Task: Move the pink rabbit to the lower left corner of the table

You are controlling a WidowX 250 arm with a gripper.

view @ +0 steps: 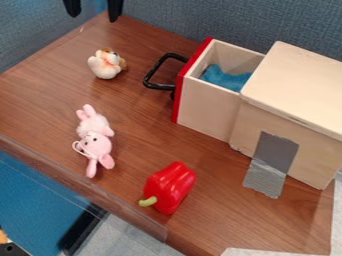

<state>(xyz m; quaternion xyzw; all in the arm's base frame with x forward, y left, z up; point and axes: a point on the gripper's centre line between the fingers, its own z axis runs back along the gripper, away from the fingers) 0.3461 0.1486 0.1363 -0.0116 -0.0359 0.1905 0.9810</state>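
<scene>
A clear rim (40, 163) edged the counter (140, 145), a likely snag for a low carry. Beside it lay the pink rabbit (95, 140), ears toward the rim, well exposed for a grasp from above. The gripper (93, 9) hung above a small plush farther back, parted and holding nothing, presumably ready to fit around it. Rightward came the pepper (169, 187), probably off the route, and an open drawer (210, 102).

From here I see the black gripper (93, 17) at the view's top edge, toward the left, two fingers pointing down, spread well apart
</scene>
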